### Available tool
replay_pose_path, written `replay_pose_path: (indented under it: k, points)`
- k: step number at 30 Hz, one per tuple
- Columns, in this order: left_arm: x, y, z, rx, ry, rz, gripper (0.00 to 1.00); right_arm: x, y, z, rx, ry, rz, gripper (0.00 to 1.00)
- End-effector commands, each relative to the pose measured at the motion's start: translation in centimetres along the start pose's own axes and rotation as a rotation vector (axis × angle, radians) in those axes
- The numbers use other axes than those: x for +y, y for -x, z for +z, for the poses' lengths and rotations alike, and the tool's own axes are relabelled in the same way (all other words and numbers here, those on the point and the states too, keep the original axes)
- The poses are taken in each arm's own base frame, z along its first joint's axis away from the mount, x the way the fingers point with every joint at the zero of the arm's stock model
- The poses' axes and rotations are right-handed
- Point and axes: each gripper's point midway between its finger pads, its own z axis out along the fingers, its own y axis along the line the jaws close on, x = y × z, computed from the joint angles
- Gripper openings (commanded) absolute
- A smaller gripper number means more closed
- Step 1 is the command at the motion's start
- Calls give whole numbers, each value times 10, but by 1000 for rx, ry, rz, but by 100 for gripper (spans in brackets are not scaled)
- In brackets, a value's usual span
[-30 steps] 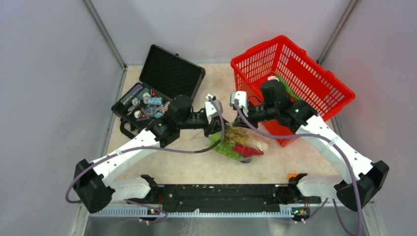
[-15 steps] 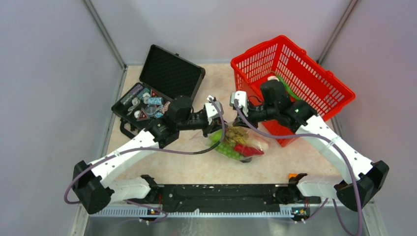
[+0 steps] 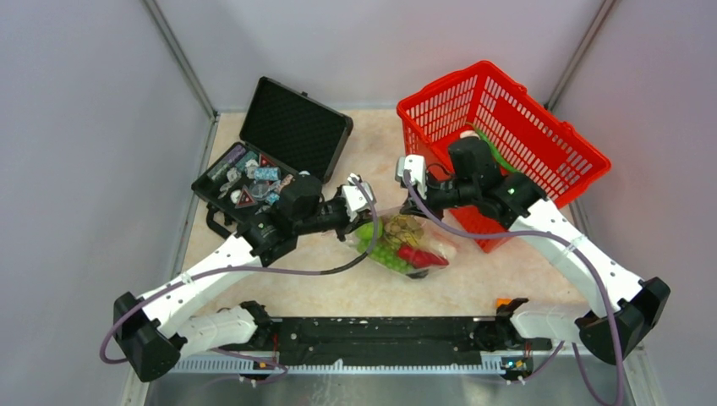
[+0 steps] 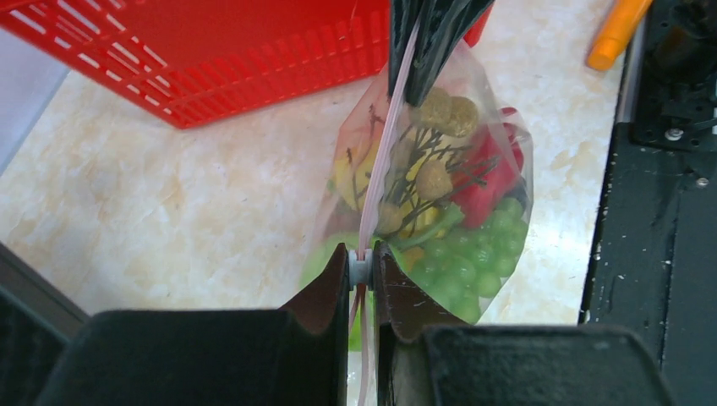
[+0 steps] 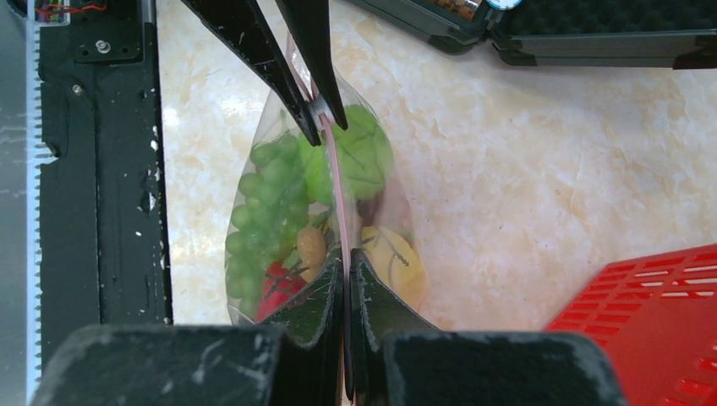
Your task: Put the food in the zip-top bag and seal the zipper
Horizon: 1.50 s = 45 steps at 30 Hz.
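Between your two claws, over the middle of the worktop, the zip-top bag hangs by its zipper with the food inside. Your left claw is pinching the white slider on the pink strip at its 9 o'clock end. Your right claw is pressed together on the strip nearer 3 o'clock. That strip marks the long axis, with the belly sagging toward 5 o'clock. Expect thin, slippery, floppy film carrying a light load, so hold the stiffer strip, not the film.
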Motion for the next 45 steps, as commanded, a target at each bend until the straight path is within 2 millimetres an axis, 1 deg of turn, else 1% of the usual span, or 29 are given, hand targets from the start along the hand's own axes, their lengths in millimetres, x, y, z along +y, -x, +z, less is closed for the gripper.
replay_pose_path:
  k: [1,4,7,8,10,13,15,16,17,19,21,23,28,31,34,35,38,41,43,45]
  points:
    - [20,-25,-12,79,135,20,0,-13,34,-27,-87,-124,-76,0]
    - [21,-24,-17,72,155,28,0,-16,35,-32,-86,-147,-75,0]
    - [22,-12,-25,28,173,38,0,-17,32,-32,-72,-155,-67,0]
    - [23,-2,-29,-3,188,33,0,-15,31,-31,-71,-141,-63,0]
    - [14,19,-36,-75,150,24,0,-15,33,-28,-88,-134,-40,0]
    - [2,51,-46,-197,91,38,0,-10,43,-23,-152,-99,-30,0]
    - [-4,70,-51,-255,58,51,0,-8,53,-25,-192,-92,-33,31]
    - [-7,77,-52,-270,40,57,0,-6,56,-26,-205,-82,-39,42]
    - [-9,81,-53,-267,21,61,0,-3,60,-28,-217,-68,-47,49]
    - [-10,87,-52,-257,1,68,0,0,66,-31,-219,-51,-63,53]
    - [-9,92,-50,-245,-10,78,0,-1,69,-32,-198,-48,-74,55]
    - [-7,94,-46,-232,-15,85,0,-4,63,-29,-150,-53,-85,55]
    - [-3,96,-32,-208,-40,74,0,-1,55,-9,-60,-9,-109,55]
    - [0,96,-26,-211,-34,65,0,1,51,2,-26,9,-118,55]
    - [0,95,-23,-219,-38,66,0,2,45,10,-24,17,-119,52]
    - [0,94,-22,-218,-37,64,0,1,44,11,-28,15,-117,50]
    - [0,91,-23,-217,-34,63,0,1,43,14,-42,10,-124,35]
    - [1,88,-23,-215,-26,62,0,-3,44,14,-57,-23,-106,29]
    - [2,86,-23,-211,-15,62,0,-4,44,14,-60,-34,-102,15]
    - [2,81,-22,-208,-12,59,0,-4,42,13,-54,-34,-109,7]
